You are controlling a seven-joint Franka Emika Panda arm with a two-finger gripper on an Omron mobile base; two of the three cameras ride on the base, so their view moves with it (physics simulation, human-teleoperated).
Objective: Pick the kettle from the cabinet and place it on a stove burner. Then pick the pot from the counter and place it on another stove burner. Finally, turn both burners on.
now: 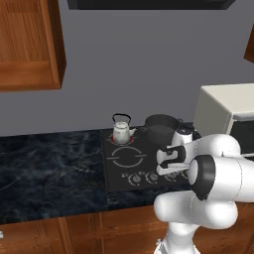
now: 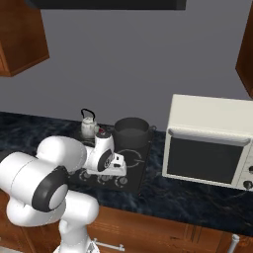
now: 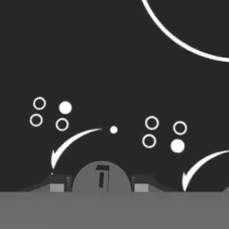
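**Robot's gripper closed on a stove knob as kettle and pot sat on the burners**

The white arm's two-finger gripper [image 3: 101, 182] reached down at the front edge of the flat black glass cooktop [image 1: 115, 171], its dark fingertips [image 3: 57, 183] set on either side of a small round grey knob with a dark pointer mark [image 3: 101, 177]. The jaws were part closed and, by the look of the hand view, pressed against the knob's two flanks. Curved white arrows and small burner diagrams were printed on the glass just behind it.

The small mottled silver kettle with the tall black arched handle [image 1: 121, 130] stood on the rear left burner, where a red glow showed at its base. The wide, low dark grey pot [image 2: 132, 130] sat on the burner beside it, at the rear right. A cream microwave oven [image 2: 209, 142] stood on the dark marble-look counter [image 1: 49, 171] to the right.

The knob appeared stiff, smooth and light, a thing to be pinched across its width and twisted rather than lifted; too slack a grip would likely slip on its rounded sides.
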